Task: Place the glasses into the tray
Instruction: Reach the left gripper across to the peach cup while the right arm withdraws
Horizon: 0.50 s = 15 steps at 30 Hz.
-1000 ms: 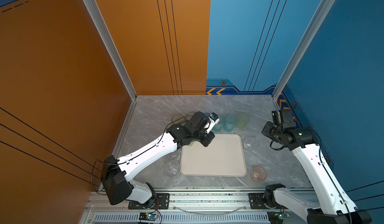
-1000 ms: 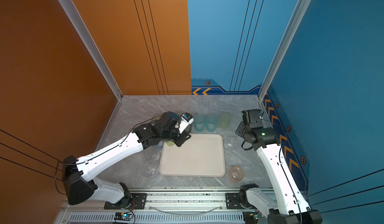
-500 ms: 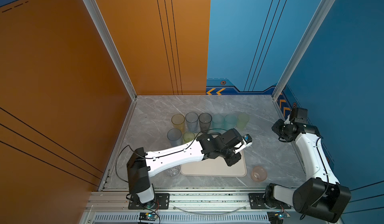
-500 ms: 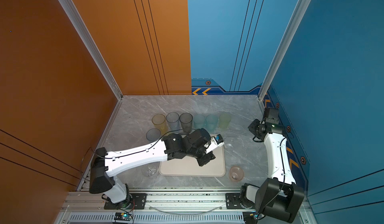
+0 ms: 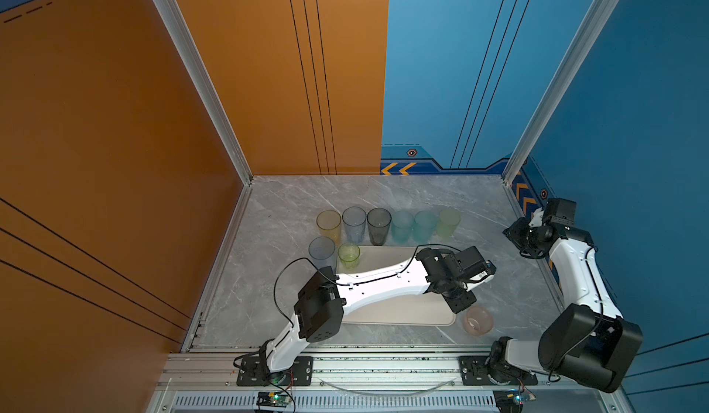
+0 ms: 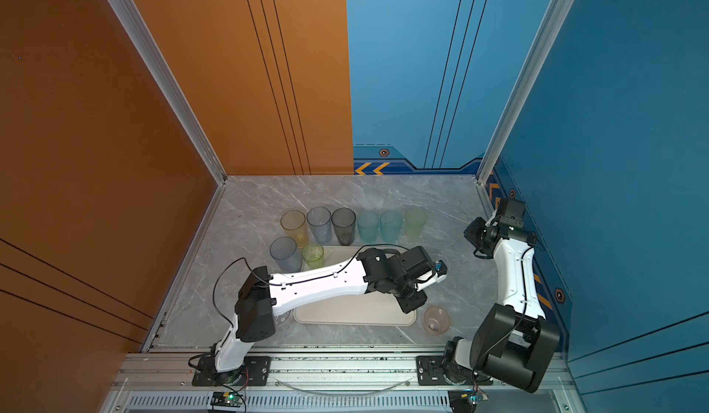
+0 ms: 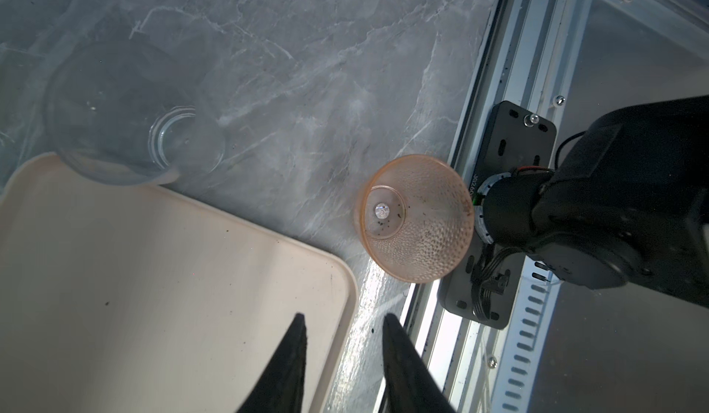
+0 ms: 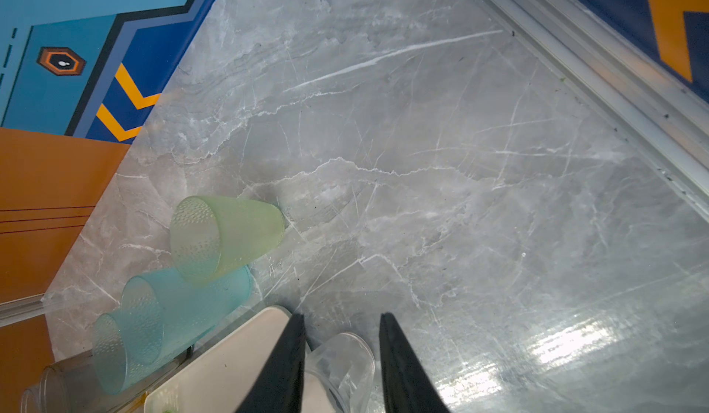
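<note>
- The left arm has swung from the middle of the far edge of the tray (image 5: pixel 403 315) across to its near right corner, and the right arm has drawn back to the right wall.
- The left fingers (image 7: pixel 291 353) stand apart and empty above the tray's rim, near the pink glass (image 7: pixel 416 219) on the table (image 7: pixel 307 66).
- The right fingers (image 8: pixel 284 361) are parted too, holding nothing.
- Six tall glasses (image 5: pixel 379 225) line the table behind the tray, and a clear glass (image 7: pixel 115 112) stands at its edge.

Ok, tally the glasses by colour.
Yellow glass: 1
Blue glasses: 2
Smoky grey glass: 1
Teal glasses: 2
Green glasses: 2
Pink glass: 1
Clear glass: 1
Total: 10 in view; the left arm may hide more.
</note>
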Available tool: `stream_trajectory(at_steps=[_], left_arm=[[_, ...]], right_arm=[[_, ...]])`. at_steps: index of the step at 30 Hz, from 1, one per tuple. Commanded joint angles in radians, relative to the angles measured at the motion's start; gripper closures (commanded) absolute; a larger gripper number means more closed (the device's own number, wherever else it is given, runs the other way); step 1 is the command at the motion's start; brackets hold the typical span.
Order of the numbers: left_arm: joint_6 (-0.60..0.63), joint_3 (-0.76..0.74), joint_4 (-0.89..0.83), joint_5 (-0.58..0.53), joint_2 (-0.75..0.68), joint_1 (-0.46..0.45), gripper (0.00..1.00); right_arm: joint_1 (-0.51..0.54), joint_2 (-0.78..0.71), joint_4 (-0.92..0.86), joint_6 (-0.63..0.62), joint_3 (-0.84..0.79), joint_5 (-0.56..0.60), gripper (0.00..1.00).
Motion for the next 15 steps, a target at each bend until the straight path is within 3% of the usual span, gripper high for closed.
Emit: stream_trajectory(at_steps=[1,15], left_arm=[[-0.028,0.075,-0.072,0.051,0.045,-0.011,0.66],[-0.091,0.196,-0.137,0.106,0.152,-0.014,0.65]], right_arm=[[-0.012,0.005,0.030,-0.025,-0.001,-0.041,0.68],[-0.052,-0.037,0.053,-0.020,-0.023,-0.090,0.68]])
